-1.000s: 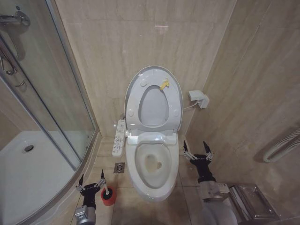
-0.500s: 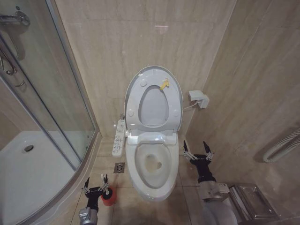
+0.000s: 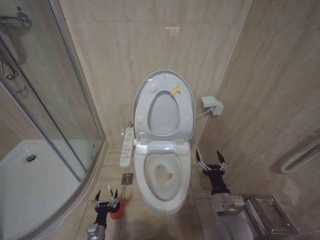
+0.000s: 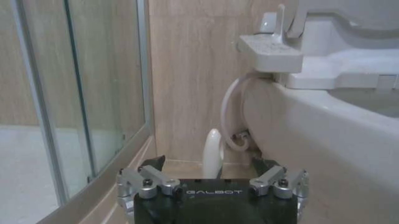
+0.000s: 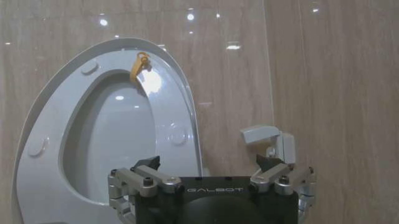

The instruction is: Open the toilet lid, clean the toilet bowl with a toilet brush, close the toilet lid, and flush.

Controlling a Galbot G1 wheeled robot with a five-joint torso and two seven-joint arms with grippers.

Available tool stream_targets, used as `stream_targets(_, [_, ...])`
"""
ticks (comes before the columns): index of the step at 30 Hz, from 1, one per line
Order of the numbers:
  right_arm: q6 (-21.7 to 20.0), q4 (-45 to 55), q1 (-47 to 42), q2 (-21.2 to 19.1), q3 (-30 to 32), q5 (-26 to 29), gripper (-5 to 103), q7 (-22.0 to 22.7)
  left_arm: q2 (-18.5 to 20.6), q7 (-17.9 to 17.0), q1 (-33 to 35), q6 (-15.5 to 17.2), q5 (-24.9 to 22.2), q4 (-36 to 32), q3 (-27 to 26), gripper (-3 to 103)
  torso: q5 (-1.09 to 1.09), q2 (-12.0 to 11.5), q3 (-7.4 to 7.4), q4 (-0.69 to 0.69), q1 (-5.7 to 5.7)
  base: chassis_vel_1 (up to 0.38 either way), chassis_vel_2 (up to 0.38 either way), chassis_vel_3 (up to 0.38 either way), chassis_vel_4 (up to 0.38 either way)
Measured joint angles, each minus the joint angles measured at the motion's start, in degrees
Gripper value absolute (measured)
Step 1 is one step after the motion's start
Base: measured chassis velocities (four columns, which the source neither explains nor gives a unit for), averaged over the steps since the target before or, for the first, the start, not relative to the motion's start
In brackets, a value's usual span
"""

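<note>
Beside toilet bowl (image 3: 165, 175), red holder (image 3: 117, 212).

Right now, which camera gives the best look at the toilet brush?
The left wrist view: the toilet brush handle stands upright between the open fingers of the left gripper. The head view has its handle tip and red holder mostly behind that gripper. The right wrist view faces the raised lid.

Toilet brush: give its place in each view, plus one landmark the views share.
Head view: toilet brush at lower left, between the open left gripper's fingers, over its red holder.
Left wrist view: white handle centred between the fingers.
Right wrist view: absent.
Shared landmark: raised toilet lid.
</note>
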Motion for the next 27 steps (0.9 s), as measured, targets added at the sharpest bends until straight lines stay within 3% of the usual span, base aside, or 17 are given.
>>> stream_targets(1, [0.0, 0.0, 0.0, 0.0, 0.0, 0.0, 100, 0.0, 0.1, 0.2, -0.3, -0.1, -0.1, 0.6, 0.0, 89, 0.0, 0.0, 0.0, 0.0, 0.0, 0.0, 0.0, 0.0, 0.0])
stream_targets(8, [0.0, 0.0, 0.0, 0.0, 0.0, 0.0, 100, 0.0, 0.7, 1.7, -2.1, 0.0, -1.5, 2.6, 0.0, 89, 0.0, 0.0, 0.0, 0.01, 0.0, 0.0, 0.0, 0.0, 0.0])
stream_targets(9, [0.0, 0.0, 0.0, 0.0, 0.0, 0.0, 100, 0.0, 0.8, 2.0, -2.5, 0.0, -1.9, 2.9, 0.1, 77, 0.0, 0.0, 0.0, 0.0, 0.0, 0.0, 0.0, 0.0, 0.0])
stream_targets(16, [0.0, 0.0, 0.0, 0.0, 0.0, 0.0, 100, 0.0, 0.6, 3.1, -3.8, 0.5, -3.1, 4.2, 0.6, 77, 0.0, 0.0, 0.0, 0.0, 0.0, 0.0, 0.0, 0.0, 0.0])
stream_targets(17, [0.0, 0.0, 0.0, 0.0, 0.0, 0.0, 100, 0.0, 0.5, 3.4, -4.0, 0.6, -3.3, 4.5, 0.6, 68, 0.0, 0.0, 0.0, 0.0, 0.0, 0.0, 0.0, 0.0, 0.0])
stream_targets(23, [0.0, 0.0, 0.0, 0.0, 0.0, 0.0, 100, 0.0, 0.3, 4.5, -4.1, 0.6, -3.5, 5.1, 0.5, 68, 0.0, 0.0, 0.0, 0.0, 0.0, 0.0, 0.0, 0.0, 0.0])
stream_targets(24, [0.0, 0.0, 0.0, 0.0, 0.0, 0.0, 100, 0.0, 0.3, 4.6, -4.0, 0.5, -3.5, 5.3, 0.5, 41, 0.0, 0.0, 0.0, 0.0, 0.0, 0.0, 0.0, 0.0, 0.0])
stream_targets(27, [0.0, 0.0, 0.0, 0.0, 0.0, 0.0, 100, 0.0, 0.4, 4.7, -4.0, 0.4, -3.5, 5.5, 0.4, 41, 0.01, 0.0, 0.0, 0.0, 0.0, 0.0, 0.0, 0.0, 0.0])
